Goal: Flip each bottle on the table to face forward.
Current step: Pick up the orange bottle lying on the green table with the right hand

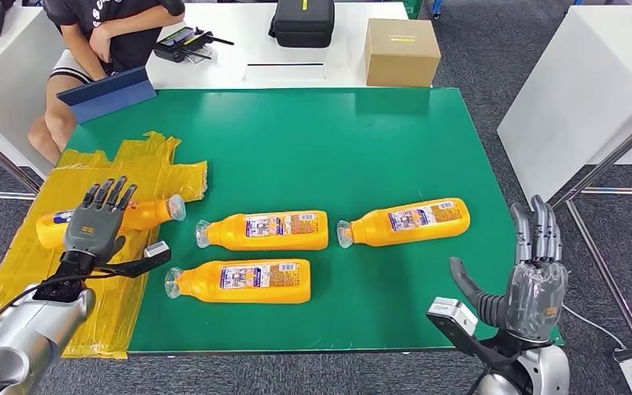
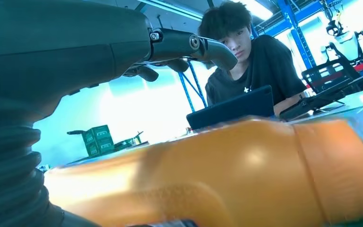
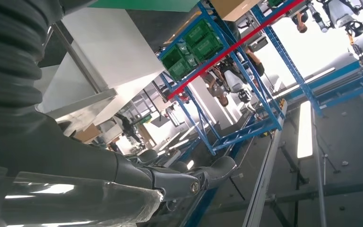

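Four orange bottles lie on their sides on the green table top [image 1: 362,140]. Three show their printed labels upward: one in the middle [image 1: 267,230], one nearer me [image 1: 243,282] and one to the right [image 1: 407,220]. The fourth bottle [image 1: 150,213] lies at the left edge, partly under my left hand [image 1: 95,226]. That hand is spread flat above it, thumb held out to the side. In the left wrist view the orange bottle [image 2: 227,175] lies close below the fingers, with a gap between them. My right hand [image 1: 535,271] stands with fingers apart and empty at the table's right front corner.
Yellow taped sheeting [image 1: 41,280] covers the table's left edge. A cardboard box [image 1: 401,51] and a black case [image 1: 303,22] stand on the white table behind. A person [image 1: 99,33] sits at the back left with a blue tablet [image 1: 107,93]. A white table [image 1: 576,90] stands to the right.
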